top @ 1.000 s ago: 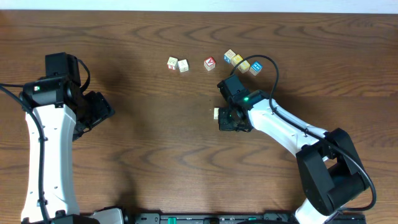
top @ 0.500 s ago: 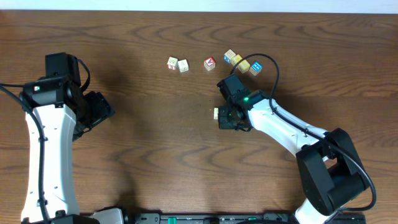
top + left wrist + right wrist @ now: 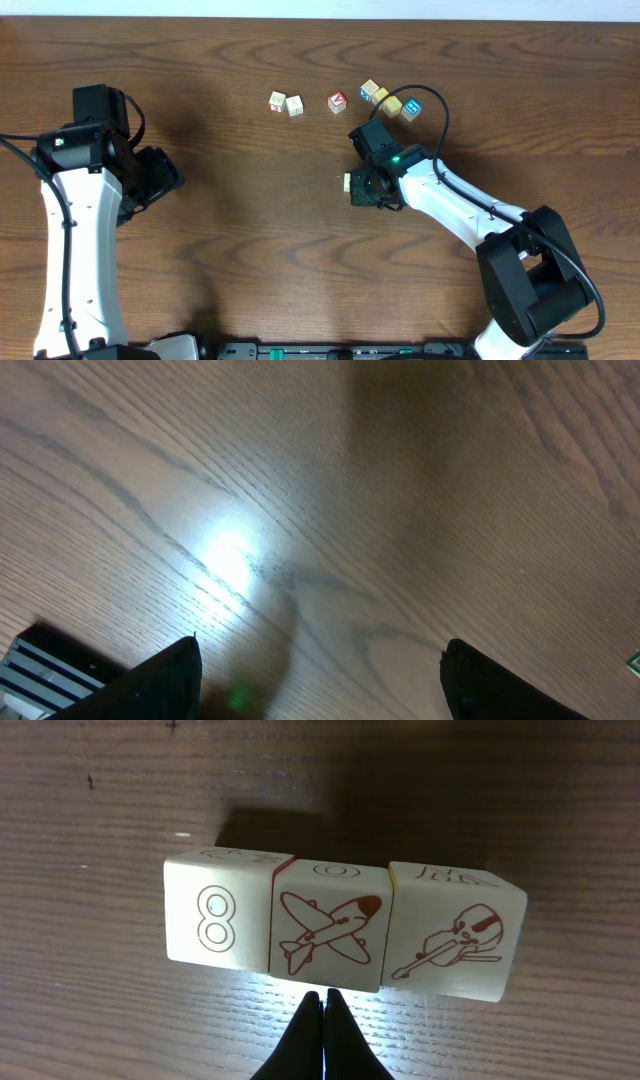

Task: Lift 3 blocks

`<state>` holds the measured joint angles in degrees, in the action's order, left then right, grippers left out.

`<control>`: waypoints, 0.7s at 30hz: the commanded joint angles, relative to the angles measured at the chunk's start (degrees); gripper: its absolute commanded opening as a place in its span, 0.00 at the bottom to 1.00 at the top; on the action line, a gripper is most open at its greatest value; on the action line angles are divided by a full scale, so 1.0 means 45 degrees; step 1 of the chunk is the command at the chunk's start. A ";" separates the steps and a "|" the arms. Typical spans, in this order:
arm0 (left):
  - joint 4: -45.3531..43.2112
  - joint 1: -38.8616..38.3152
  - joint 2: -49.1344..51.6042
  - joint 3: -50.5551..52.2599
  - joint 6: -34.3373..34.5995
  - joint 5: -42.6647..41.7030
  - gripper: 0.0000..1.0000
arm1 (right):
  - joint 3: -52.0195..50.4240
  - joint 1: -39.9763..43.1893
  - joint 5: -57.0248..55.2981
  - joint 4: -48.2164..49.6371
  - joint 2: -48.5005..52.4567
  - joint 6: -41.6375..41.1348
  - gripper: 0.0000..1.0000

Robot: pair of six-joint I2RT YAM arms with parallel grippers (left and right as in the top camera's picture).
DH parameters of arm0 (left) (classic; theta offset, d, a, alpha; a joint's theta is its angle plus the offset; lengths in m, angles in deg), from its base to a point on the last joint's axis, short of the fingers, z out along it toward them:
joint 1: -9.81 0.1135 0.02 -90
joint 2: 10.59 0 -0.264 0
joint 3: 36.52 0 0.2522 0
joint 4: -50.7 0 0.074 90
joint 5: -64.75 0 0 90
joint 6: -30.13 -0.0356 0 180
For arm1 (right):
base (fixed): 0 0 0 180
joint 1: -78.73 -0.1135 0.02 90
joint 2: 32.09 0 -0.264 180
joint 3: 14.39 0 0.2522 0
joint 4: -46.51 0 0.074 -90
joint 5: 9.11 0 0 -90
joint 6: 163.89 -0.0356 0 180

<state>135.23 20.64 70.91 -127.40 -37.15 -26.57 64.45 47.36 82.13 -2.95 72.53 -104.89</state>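
Three blocks (image 3: 345,928) are laid in a touching row on the worktop (image 3: 90,810), just ahead of the right end effector (image 3: 323,1005), pinched shut and empty. The left end effector (image 3: 320,680) is held wide, empty. Light, rigid, smooth cubes are presumed; the row's outer ends should be squeezed.

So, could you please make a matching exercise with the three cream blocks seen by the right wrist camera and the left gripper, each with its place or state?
Things:
1. block with the 8
2. block with the airplane
3. block with the violin
4. left gripper

Places or states:
A. middle of the row
B. open, above the table
C. left end of the row in the right wrist view
D. right end of the row in the right wrist view

Pairs: 1-C, 2-A, 3-D, 4-B
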 commanded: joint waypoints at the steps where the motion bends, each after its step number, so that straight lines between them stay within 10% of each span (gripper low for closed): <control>1: 0.0078 0.0044 -0.0044 -0.0223 0.0117 0.0083 0.77 | -0.0087 -0.0049 -0.0272 0.0034 0.0112 -0.0155 0.01; 21: 0.0078 0.0044 -0.0044 -0.0223 0.0117 0.0083 0.77 | -0.0087 -0.0049 -0.0593 0.0141 0.0112 -0.0155 0.01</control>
<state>135.23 20.64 70.91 -127.40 -37.15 -26.57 64.45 47.36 80.81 -2.43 72.53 -104.89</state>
